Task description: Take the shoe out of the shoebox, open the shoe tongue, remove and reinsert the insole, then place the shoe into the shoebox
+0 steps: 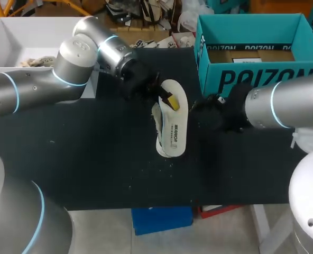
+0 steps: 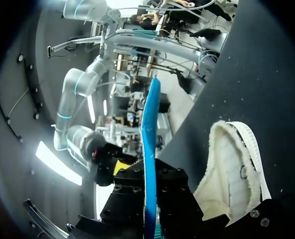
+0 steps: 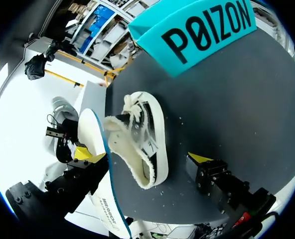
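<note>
Left hand (image 1: 168,100) clamps insole (image 2: 151,124), edge-on from its wrist, right hand (image 3: 143,157) wide near shoe (image 3: 148,124)

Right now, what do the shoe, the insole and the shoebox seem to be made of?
The shoe looks like black and cream canvas, with a fuzzy cream lining and a white rubber sole. The insole seems thin foam: white printed top, blue underside. The shoebox is probably cardboard: teal outside and on the inside walls, brown at the bottom.
</note>
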`<state>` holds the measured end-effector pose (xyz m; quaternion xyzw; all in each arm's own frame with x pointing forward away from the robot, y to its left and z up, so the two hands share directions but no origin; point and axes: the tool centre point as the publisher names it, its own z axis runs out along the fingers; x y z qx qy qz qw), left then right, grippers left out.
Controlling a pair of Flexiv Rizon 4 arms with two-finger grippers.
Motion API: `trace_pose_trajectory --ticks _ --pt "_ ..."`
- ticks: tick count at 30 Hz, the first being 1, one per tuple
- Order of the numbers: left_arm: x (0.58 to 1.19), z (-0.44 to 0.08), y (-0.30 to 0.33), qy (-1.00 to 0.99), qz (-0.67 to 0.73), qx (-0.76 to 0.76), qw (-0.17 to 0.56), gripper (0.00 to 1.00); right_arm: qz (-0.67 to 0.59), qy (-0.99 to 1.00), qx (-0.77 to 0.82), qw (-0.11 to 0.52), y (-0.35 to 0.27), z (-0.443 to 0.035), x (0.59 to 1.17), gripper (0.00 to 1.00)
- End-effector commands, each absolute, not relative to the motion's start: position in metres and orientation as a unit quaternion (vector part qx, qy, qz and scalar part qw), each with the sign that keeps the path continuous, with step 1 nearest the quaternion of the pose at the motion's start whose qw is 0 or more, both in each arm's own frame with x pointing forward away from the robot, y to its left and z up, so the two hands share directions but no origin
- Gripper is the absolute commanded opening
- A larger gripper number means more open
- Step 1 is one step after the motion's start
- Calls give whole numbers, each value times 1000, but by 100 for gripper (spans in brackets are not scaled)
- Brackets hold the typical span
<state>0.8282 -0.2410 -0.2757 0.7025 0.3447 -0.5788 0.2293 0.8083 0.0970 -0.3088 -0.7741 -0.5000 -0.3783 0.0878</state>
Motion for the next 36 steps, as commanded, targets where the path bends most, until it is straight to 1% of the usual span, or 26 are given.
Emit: trace_pose_trajectory --ticks 1,10,16,21,24,36 --pt "827 -276 -239 344 -578 702 233 0 -605 -445 -483 451 88 -309 815 100" --pt "826 -275 -238 342 -579 701 237 0 -592 -434 -468 492 86 -290 829 100" --pt "826 -275 -236 341 -581 700 239 0 -546 -447 -471 529 82 -275 836 100" --pt "826 -275 -235 340 -582 699 240 0 -481 -438 -504 568 84 -267 835 100" --pt "825 -275 -235 339 -583 698 241 0 -475 -449 -500 568 86 -259 840 100" --pt "827 -275 -234 337 -583 698 242 0 -476 -448 -499 569 86 -259 840 100"
